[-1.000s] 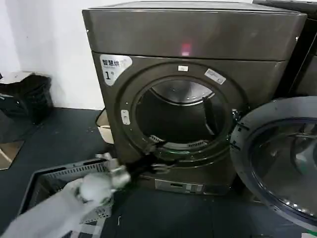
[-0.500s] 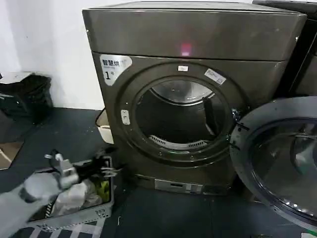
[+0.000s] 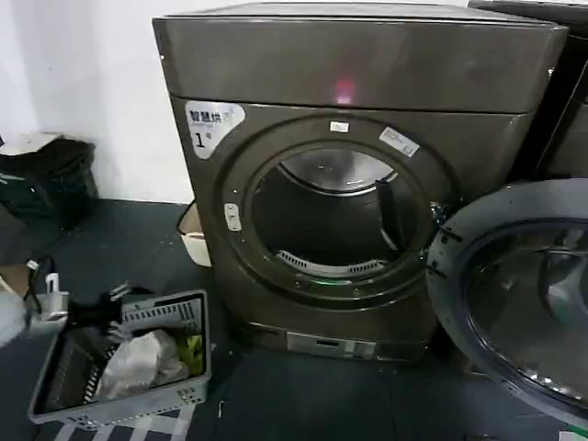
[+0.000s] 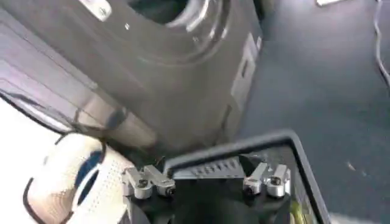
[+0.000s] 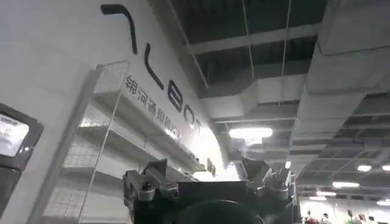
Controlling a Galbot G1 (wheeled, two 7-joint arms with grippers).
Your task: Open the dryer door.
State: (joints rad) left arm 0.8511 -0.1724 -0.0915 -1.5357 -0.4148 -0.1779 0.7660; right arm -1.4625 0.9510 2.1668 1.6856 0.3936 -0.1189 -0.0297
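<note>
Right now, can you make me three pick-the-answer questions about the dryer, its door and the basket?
1. Where is the basket?
A. on top of the dryer
B. on the floor, left of the dryer
C. inside the drum

2. What number is on the dryer's white sticker?
A. 1
B. 2
C. 5

3. How is the dryer door?
A. shut
B. swung open to the right
C. lying flat on the floor

Answers: 1 B, it sits on the dark floor near the left gripper. 2 A, a "1" is printed there. 3 B, the dryer shows its bare drum.
</note>
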